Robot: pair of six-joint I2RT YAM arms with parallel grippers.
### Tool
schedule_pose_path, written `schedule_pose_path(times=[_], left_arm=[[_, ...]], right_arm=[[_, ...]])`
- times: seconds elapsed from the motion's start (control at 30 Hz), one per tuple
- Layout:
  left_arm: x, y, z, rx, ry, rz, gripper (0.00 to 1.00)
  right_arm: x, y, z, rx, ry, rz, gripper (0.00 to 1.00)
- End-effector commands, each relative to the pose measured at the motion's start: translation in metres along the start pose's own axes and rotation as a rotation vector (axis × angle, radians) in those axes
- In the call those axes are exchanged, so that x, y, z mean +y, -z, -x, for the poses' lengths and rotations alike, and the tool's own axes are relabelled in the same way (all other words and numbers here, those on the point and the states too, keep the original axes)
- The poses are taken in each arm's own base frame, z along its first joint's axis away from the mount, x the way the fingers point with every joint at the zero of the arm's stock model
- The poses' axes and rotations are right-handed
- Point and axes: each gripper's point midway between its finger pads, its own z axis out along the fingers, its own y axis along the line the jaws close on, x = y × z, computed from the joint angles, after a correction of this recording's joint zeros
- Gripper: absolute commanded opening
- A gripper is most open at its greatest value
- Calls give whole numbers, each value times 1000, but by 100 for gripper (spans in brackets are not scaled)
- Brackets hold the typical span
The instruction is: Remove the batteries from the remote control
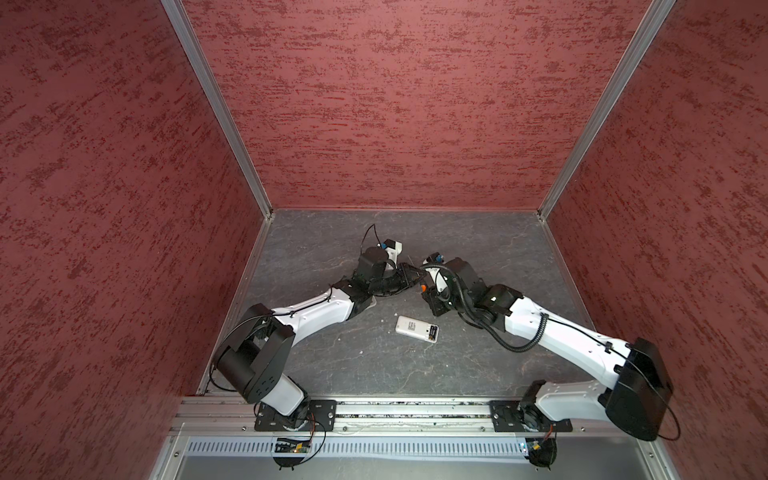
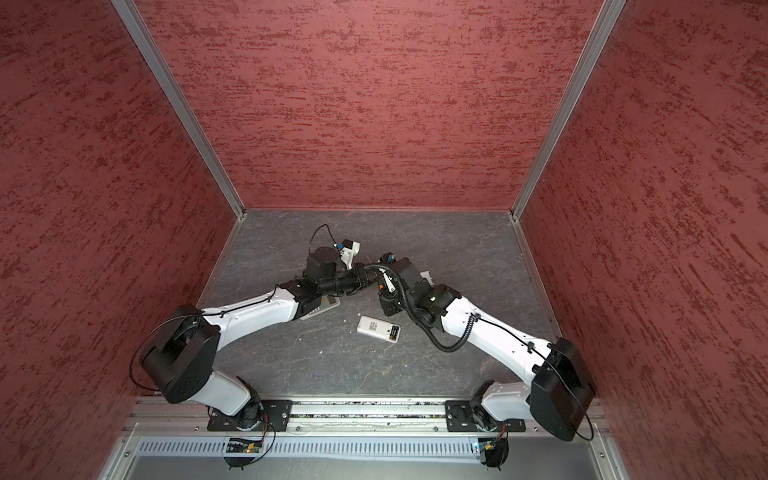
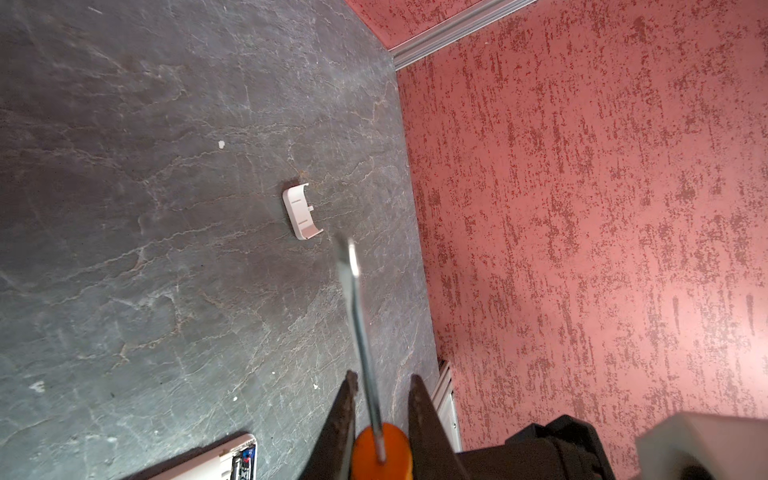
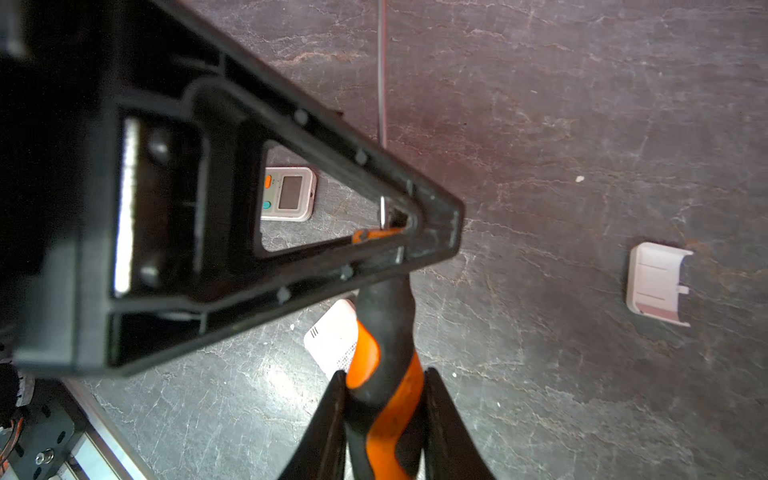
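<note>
Orange-and-black, the screwdriver [image 4: 384,328] hung between both arms above the grey table [image 1: 478,365]. The right gripper [image 4: 386,372] was clamped on its handle. The left gripper [image 3: 383,376] was closed tight on the orange collar, with the metal shaft sticking out past its fingers. The batteries [image 1: 432,333] sat in the open bay at one end of the white remote [image 1: 409,326], which lay flat, apart from both grippers. The cover [image 3: 302,212] lay by itself on the table.
</note>
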Motion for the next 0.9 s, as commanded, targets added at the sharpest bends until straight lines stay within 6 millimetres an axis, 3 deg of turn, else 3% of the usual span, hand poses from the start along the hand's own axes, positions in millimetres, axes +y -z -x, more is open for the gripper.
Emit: schedule_pose_path(times=[0.0, 0.5, 0.87], left_arm=[[4, -3, 3, -5, -2, -13, 4], [9, -12, -2, 27, 15, -30, 0], [4, -7, 9, -4, 46, -81, 0]], right_arm=[[-2, 6, 13, -39, 10, -29, 6], [0, 6, 20, -75, -1, -19, 9], [1, 9, 26, -147, -49, 6, 26]])
